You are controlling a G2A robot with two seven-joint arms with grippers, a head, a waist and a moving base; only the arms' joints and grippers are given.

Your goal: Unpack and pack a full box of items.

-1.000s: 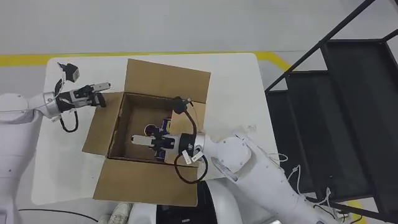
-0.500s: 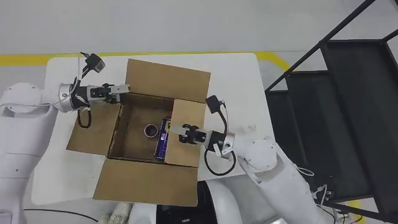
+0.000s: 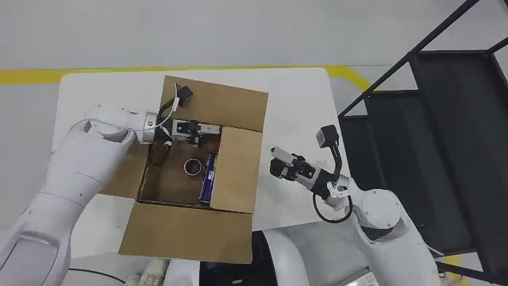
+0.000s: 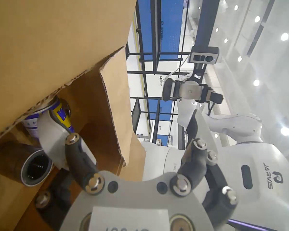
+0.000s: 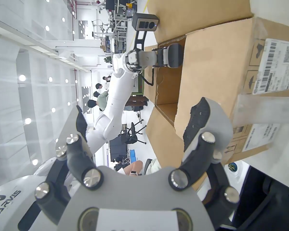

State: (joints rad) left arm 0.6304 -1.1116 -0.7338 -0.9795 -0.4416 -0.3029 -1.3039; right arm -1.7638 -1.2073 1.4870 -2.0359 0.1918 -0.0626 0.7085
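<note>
The open cardboard box (image 3: 202, 99) stands mid-table, its right flap (image 3: 238, 167) folded in over part of the opening. Inside lie a dark tube with a round mouth (image 3: 193, 165) and a blue and yellow can (image 3: 210, 176). My left gripper (image 3: 208, 129) hangs open at the box's far side, inside the opening. In the left wrist view, the left gripper (image 4: 122, 131) is empty, with the can (image 4: 60, 115) and tube (image 4: 35, 167) beyond one finger. My right gripper (image 3: 274, 161) is open and empty just right of the box, facing its labelled wall (image 5: 214, 56).
The white table (image 3: 302, 103) has bare surface right of and behind the box. The box's left flap (image 3: 127, 171) and near flap (image 3: 182, 234) lie spread outward. A black metal staircase (image 3: 444, 127) stands off the table's right side.
My right gripper has pulled out of the box and moved right, past its wall. My left gripper has travelled right, from the table into the box.
</note>
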